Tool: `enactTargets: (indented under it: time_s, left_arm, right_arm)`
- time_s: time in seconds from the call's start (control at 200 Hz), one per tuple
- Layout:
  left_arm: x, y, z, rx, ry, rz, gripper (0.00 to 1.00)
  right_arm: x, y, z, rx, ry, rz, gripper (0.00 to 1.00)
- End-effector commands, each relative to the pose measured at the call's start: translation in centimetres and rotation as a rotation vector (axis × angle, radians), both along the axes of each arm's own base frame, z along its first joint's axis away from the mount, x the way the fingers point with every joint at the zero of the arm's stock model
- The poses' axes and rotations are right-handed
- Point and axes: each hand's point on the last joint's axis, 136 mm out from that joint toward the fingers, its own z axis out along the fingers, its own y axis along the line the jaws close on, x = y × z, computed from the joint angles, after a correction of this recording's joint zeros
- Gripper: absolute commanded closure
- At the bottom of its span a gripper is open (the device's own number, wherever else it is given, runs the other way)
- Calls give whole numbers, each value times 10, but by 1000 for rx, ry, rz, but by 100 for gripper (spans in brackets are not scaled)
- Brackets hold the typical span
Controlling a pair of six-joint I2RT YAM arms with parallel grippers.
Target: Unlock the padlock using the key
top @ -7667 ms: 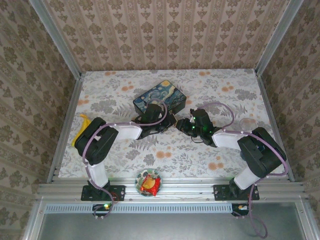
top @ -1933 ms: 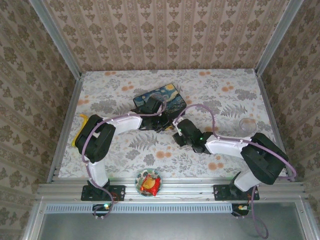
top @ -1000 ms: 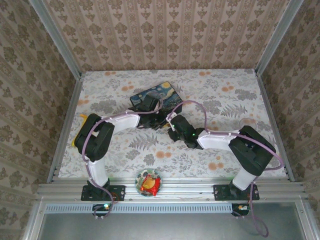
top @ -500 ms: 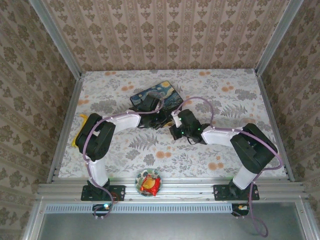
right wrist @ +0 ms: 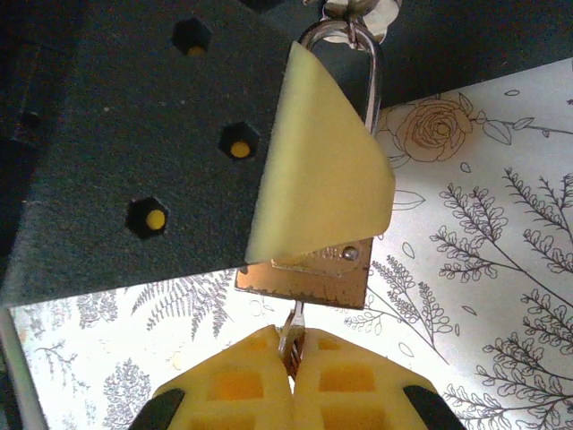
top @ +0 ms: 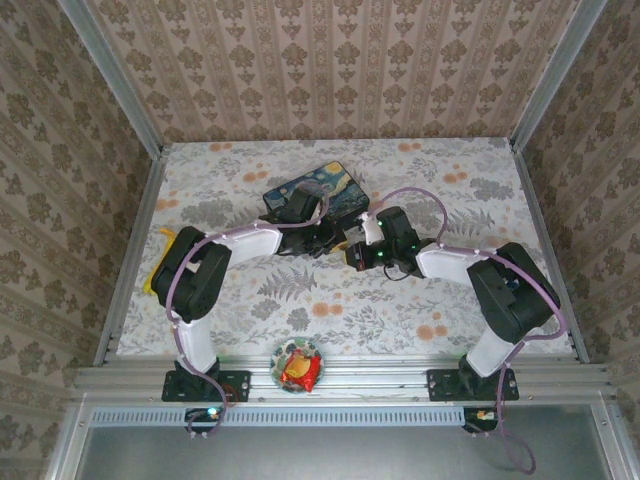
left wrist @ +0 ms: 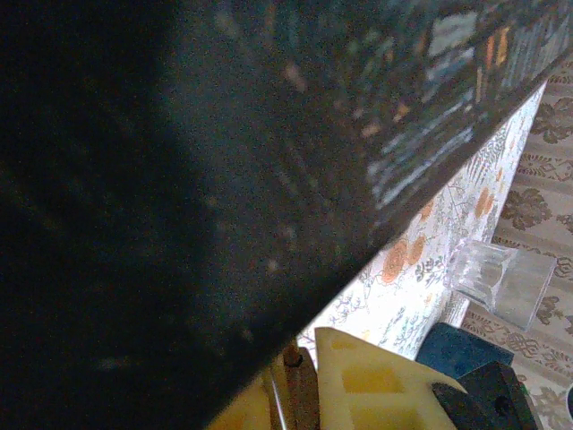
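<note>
The brass padlock (right wrist: 309,282) hangs by its silvery shackle (right wrist: 369,81) from the painted tin box (top: 320,193). One yellow pad (right wrist: 318,170) of my left gripper (top: 328,240) lies over the lock's body, and the gripper is shut on it. In the left wrist view the brass body (left wrist: 300,394) sits between that gripper's pads. Below the lock, my right gripper (right wrist: 293,351) is shut on the key (right wrist: 295,313). The key's thin shaft runs up into the lock's underside. From above, the two grippers meet just in front of the tin, and the lock is hidden between them.
A clear glass cup (left wrist: 497,282) stands on the floral cloth to the right. A yellow object (top: 160,262) lies at the table's left edge. A bowl with a red snack packet (top: 298,367) sits on the near rail between the arm bases.
My right wrist has swung right and slightly back, and its jaws have closed on the key under the lock. The left gripper has kept its hold by the tin.
</note>
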Motion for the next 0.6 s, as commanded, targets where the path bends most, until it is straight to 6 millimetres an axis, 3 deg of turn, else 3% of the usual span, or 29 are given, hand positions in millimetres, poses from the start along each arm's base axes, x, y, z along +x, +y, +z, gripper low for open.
enactTargets:
  time_s: [0.0, 0.34, 0.485, 0.595]
  left_arm:
    - [-36, -4, -13, -11, 157, -70, 100]
    - [-35, 3, -15, -7, 162, -47, 100]
    - [-34, 3, -14, -7, 155, -46, 87]
    - [-34, 4, -13, -8, 152, -45, 71]
  right_arm:
    - [22, -14, 17, 43, -38, -88, 100]
    - [23, -26, 7, 89, 69, -119, 100]
    - [23, -20, 5, 134, 117, -108, 100]
    - [25, -21, 3, 151, 143, -124, 100]
